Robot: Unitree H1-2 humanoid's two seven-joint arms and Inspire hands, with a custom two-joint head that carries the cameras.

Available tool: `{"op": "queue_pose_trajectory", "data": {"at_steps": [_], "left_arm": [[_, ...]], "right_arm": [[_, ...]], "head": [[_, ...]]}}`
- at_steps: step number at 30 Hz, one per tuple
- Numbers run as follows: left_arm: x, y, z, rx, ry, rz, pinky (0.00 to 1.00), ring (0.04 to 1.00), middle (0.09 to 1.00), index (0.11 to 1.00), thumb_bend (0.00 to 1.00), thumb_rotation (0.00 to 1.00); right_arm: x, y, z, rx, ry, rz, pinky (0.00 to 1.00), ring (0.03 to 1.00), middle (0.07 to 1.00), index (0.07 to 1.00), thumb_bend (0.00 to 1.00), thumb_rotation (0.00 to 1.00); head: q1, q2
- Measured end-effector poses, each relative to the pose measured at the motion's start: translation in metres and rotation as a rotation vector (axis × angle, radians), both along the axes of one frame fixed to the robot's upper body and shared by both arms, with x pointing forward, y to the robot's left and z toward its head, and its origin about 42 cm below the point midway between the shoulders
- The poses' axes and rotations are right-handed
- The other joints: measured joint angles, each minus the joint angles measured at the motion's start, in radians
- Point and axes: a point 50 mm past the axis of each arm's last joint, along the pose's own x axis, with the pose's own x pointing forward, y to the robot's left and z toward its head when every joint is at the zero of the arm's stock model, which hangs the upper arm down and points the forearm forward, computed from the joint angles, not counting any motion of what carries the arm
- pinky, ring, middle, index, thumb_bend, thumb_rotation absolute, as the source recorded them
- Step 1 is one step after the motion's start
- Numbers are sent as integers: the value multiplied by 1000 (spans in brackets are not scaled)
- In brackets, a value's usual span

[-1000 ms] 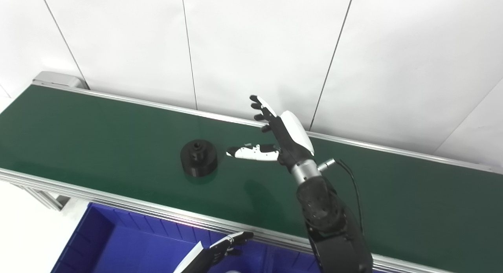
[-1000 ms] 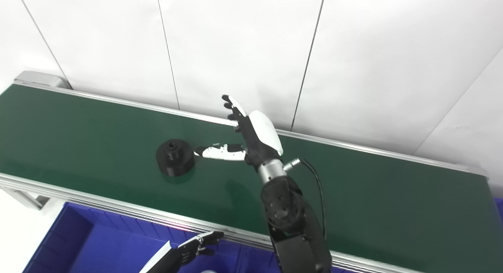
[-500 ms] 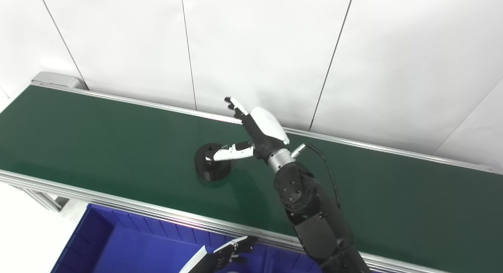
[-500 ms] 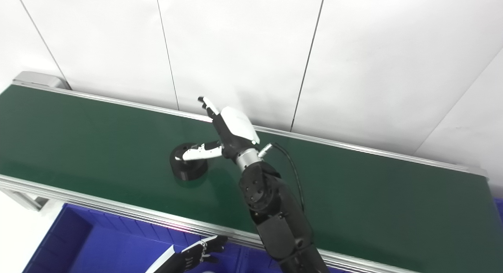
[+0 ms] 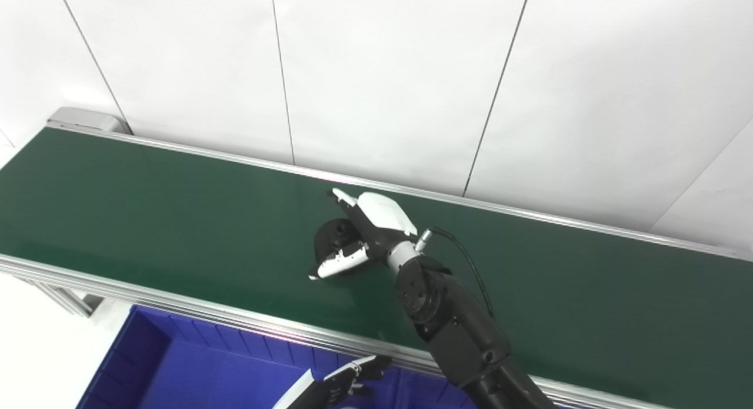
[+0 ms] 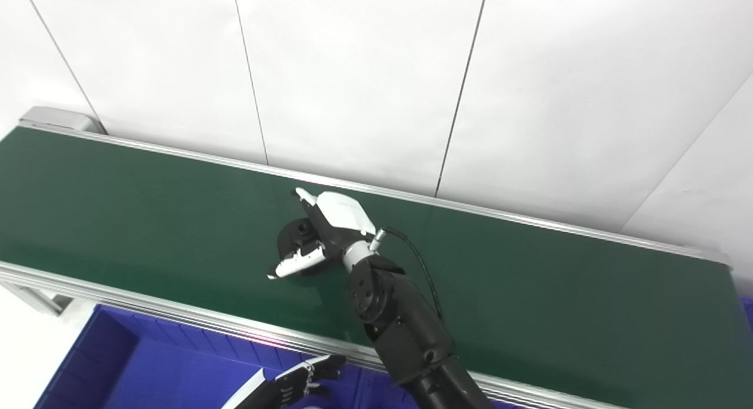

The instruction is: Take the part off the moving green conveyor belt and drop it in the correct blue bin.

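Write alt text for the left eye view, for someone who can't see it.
The robot's right hand reaches over a green conveyor belt and cups a round black part, fingers behind it and thumb in front, not yet closed. Below the belt's near rail, the left hand waits, fingers apart, over a blue bin. White wall panels fill the background.

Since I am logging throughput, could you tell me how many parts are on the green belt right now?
1. The black round part sits mid-belt on the green conveyor belt, between the thumb and fingers of the right hand. Others may lie outside the frame.
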Motion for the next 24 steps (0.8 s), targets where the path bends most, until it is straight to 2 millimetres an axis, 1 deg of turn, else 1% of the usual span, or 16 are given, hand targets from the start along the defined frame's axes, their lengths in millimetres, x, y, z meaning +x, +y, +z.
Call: {"op": "queue_pose_trajectory", "data": {"at_steps": [2,3,5,7,8,9,10,11,12,14,15,16,18,21,24], "left_arm": [[0,-1,0,-5,0,2,786,886,906,880,769,594],[0,-2,0,-7,-1,4,784,883,905,879,773,599],[0,-5,1,-16,-1,5,780,884,907,884,763,602],[-1,-5,1,-18,1,7,778,884,906,885,766,608],[-1,-5,1,-18,2,8,776,884,906,885,767,609],[-2,-5,1,-18,4,9,776,886,905,883,766,600],[-3,-4,0,-17,6,10,775,886,905,883,766,597],[-3,-3,0,-16,7,12,777,889,907,883,762,593],[-4,-3,0,-18,9,14,763,891,909,884,756,587],[-5,-2,0,-19,13,15,742,895,916,885,752,582],[-5,-2,0,-20,14,14,742,897,919,887,749,581],[-6,-2,0,-23,16,12,732,896,921,886,745,577],[-6,-1,0,-24,18,8,761,898,920,884,740,579],[-6,-1,0,-25,17,7,765,905,926,884,743,582],[-5,0,0,-22,14,8,804,902,922,887,723,572]], "right_arm": [[0,-2,-3,-29,-10,2,748,847,907,939,977,277],[1,-2,-4,-43,-15,5,695,819,891,924,956,222],[4,-6,-6,-75,-33,0,632,788,867,892,888,70],[6,-8,-8,-95,-53,-6,612,782,859,882,860,31],[6,-8,-8,-96,-59,-9,558,712,787,845,780,12],[7,-9,-8,-100,-65,-14,514,644,725,813,726,5],[7,-12,-9,-100,-74,-23,506,632,714,806,716,4],[8,-14,-10,-100,-81,-32,475,537,628,758,622,1],[8,-17,-12,-99,-85,-41,442,478,574,691,564,0],[10,-21,-13,-83,-95,-64,398,437,529,556,528,0],[10,-22,-13,-73,-99,-72,375,426,518,533,523,0],[10,-22,-14,-64,-99,-80,354,415,505,521,520,0],[8,-25,-16,-52,-112,-96,342,406,490,519,518,0],[6,-27,-18,-38,-136,-116,318,404,492,516,518,0],[4,-29,-20,-32,-152,-130,315,404,500,514,517,0]], "head": [[0,2],[2,3],[0,5],[0,5],[0,5],[-2,8],[-2,8],[-2,8],[-2,9],[-3,11],[-5,11],[-5,11],[-6,9],[-11,11],[-17,12]]}}
